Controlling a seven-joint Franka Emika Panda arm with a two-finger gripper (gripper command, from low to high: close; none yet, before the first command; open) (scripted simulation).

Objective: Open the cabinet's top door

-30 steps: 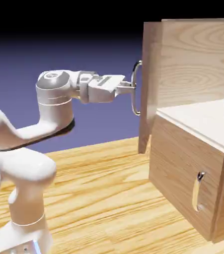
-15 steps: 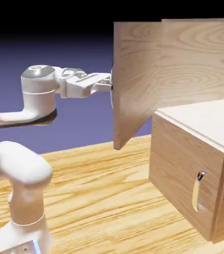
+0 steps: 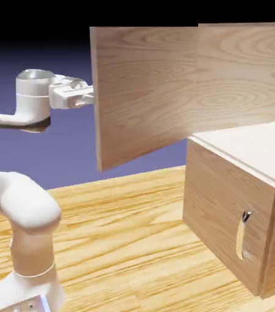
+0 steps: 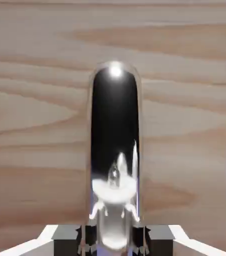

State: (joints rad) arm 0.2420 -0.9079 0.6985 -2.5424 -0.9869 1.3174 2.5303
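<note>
Gripping the top door's silver handle (image 4: pixel 115 155), our hand (image 4: pixel 114 239) is clenched on the bar, which fills the hand view between the fingertips (image 4: pixel 87 237). In the exterior view the top door (image 3: pixel 142 91) stands swung wide from the cabinet (image 3: pixel 237 201), hiding the handle; the hand (image 3: pixel 88 95) meets its outer face. We see the lower door (image 3: pixel 225 219) shut, above the worktop (image 3: pixel 133 244).

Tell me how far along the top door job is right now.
Mostly done: the top door stands swung wide out from the cabinet, baring the shelf inside. In hand: the gripper is shut on the handle, as the hand view shows. Left: little, perhaps a bit more swing, then letting go. The lower door is closed.
</note>
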